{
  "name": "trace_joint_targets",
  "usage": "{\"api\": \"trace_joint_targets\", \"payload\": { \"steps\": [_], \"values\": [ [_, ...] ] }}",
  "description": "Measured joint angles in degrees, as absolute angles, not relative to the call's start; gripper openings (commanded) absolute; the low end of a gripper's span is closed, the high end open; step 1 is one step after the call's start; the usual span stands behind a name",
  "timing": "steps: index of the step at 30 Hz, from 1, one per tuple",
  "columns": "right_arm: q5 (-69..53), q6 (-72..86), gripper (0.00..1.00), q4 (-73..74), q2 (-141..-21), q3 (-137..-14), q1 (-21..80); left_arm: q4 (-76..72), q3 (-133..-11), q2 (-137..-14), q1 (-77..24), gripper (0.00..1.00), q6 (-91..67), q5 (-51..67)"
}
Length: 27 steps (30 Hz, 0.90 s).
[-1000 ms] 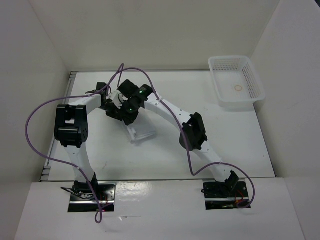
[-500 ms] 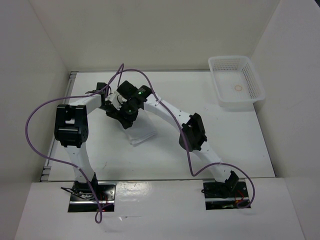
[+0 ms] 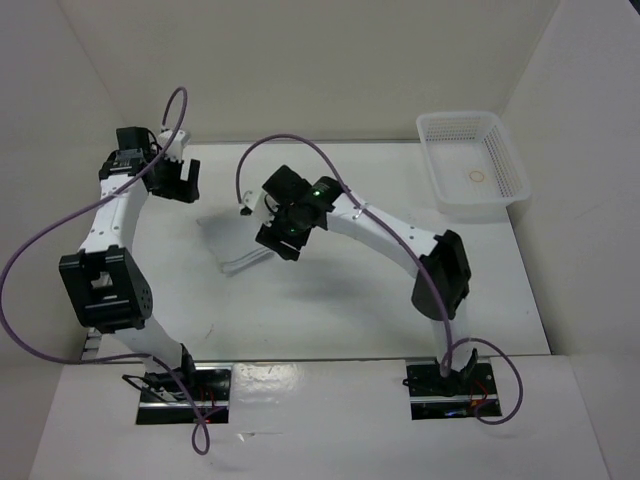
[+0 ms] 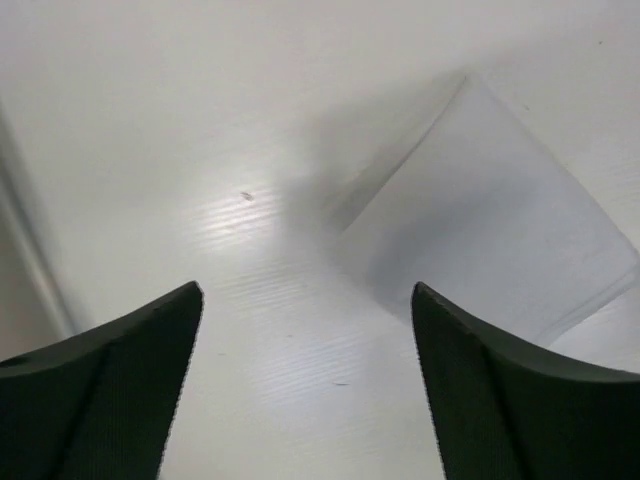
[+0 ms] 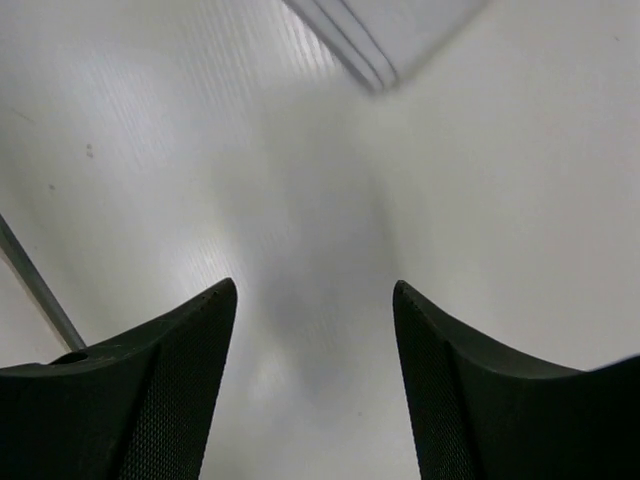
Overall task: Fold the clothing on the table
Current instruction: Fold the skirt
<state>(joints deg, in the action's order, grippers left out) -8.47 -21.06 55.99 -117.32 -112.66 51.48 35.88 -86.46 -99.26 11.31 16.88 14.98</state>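
Observation:
The clothing [image 3: 236,240] lies as a small flat folded white patch left of the table's [image 3: 350,295] middle. It shows on the right in the left wrist view [image 4: 480,220], and its layered edge shows at the top of the right wrist view [image 5: 385,30]. My left gripper [image 3: 183,181] [image 4: 307,292] hangs open at the far left, apart from the clothing, with bare table between its fingers. My right gripper [image 3: 282,240] [image 5: 314,287] is open just right of the clothing, with nothing in it.
A white mesh basket [image 3: 470,207] stands at the back right corner with a small ring [image 3: 477,177] inside. A metal rail [image 3: 140,165] runs along the table's left edge. White walls enclose the table. Purple cables loop above both arms.
Both grippers have opened and let go of the clothing. The left arm has swung away to the far left, the right gripper has drawn back to the right, and the clothing lies flatter.

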Motion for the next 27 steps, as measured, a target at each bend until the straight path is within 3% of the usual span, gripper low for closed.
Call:
{"api": "trace_joint_targets", "payload": {
  "steps": [7, 14, 18, 27],
  "values": [
    [-3.36, -22.09, 0.7, 50.19, -102.78, -97.25, 46.68, 36.36, -86.7, -90.96, 9.54, 1.0, 15.88, 13.34],
    [-4.21, -22.24, 0.7, 49.01, -96.79, -87.33, 34.76, 39.03, -86.13, -91.74, 9.93, 1.0, 14.09, 23.79],
    [-5.13, -22.22, 0.71, 48.58, -93.69, -84.25, 29.39, 40.05, -86.54, -97.08, 9.91, 1.0, 13.28, 32.77],
    [-5.34, -22.24, 0.71, 48.47, -91.02, -81.58, 29.58, 47.29, -90.74, -112.66, 9.96, 1.0, 14.94, 47.09]
  ]
}}
